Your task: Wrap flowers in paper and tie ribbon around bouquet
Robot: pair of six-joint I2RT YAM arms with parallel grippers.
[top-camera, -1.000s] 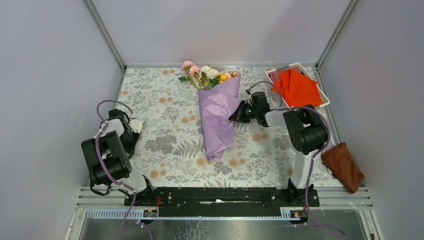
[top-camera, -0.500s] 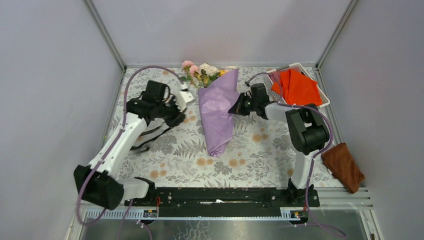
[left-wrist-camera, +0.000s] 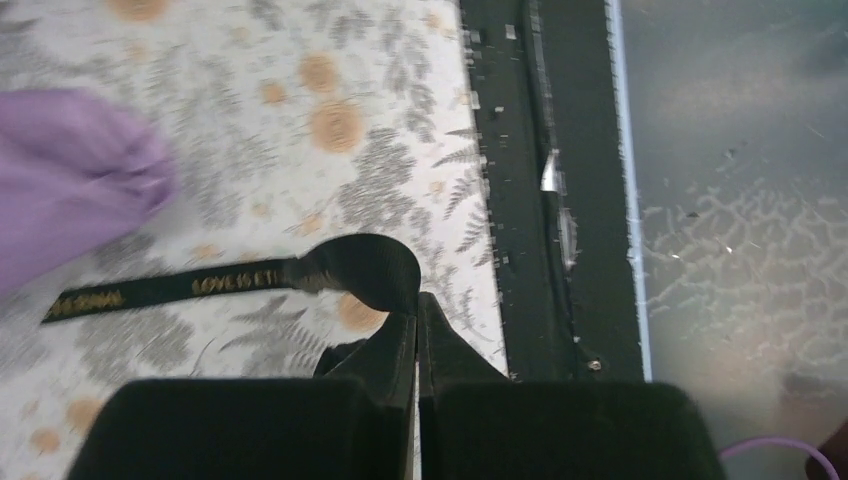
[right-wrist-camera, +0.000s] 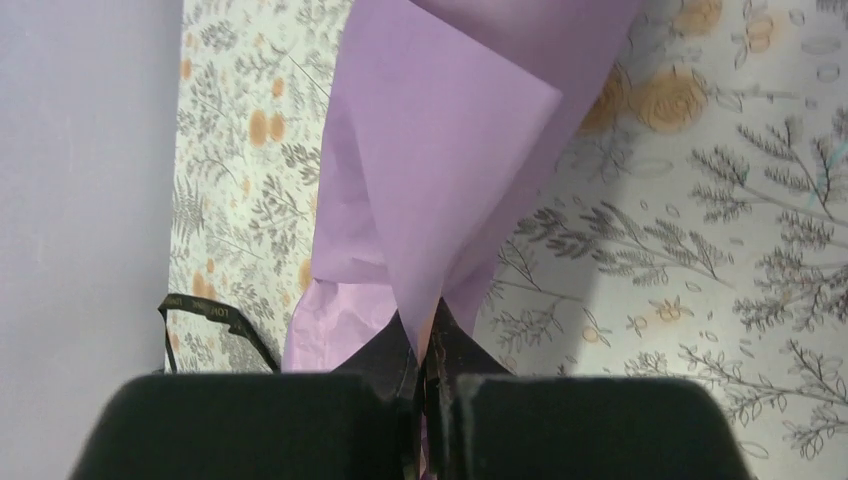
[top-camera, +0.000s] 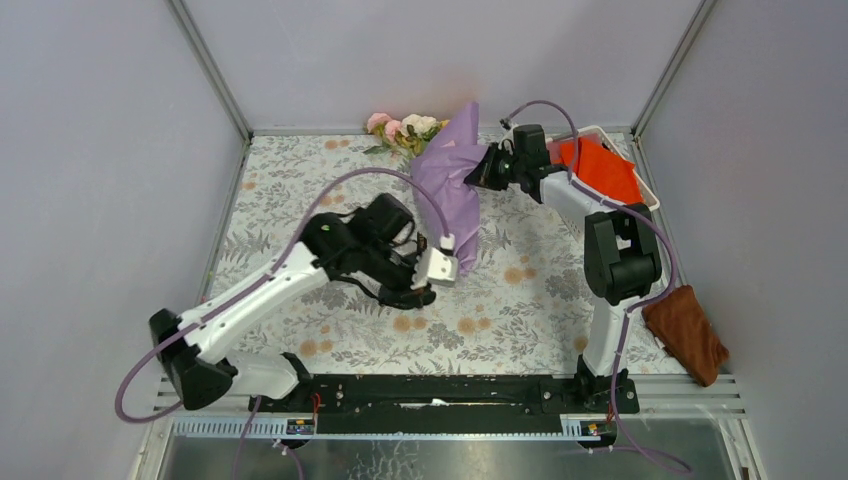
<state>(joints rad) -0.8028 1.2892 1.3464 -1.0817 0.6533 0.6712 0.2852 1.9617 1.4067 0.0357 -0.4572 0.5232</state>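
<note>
The bouquet lies in the middle of the table, its lilac paper (top-camera: pixel 450 185) wrapped as a cone with the flowers (top-camera: pixel 405 130) poking out at the far end near the back wall. My right gripper (top-camera: pixel 480 170) is shut on a fold of the paper (right-wrist-camera: pixel 450 150), jaws pressed together (right-wrist-camera: pixel 432 345). My left gripper (top-camera: pixel 425 295) sits at the cone's near, narrow end and is shut on the black ribbon (left-wrist-camera: pixel 240 280). The ribbon loops from the jaw tips (left-wrist-camera: pixel 417 300) and trails left over the tablecloth. A stretch of ribbon (right-wrist-camera: pixel 215 320) also shows beside the paper.
A white basket (top-camera: pixel 648 200) holding an orange-red cloth (top-camera: pixel 600 170) stands at the back right, just behind my right arm. A brown cloth (top-camera: pixel 685 330) lies at the right edge. The black base rail (top-camera: pixel 440 390) runs along the near edge. Grey walls enclose three sides.
My left arm swung from the far left to the bouquet's near end, its shut jaws carrying the ribbon along. My right gripper moved toward the back wall, pulling the paper's top with it.
</note>
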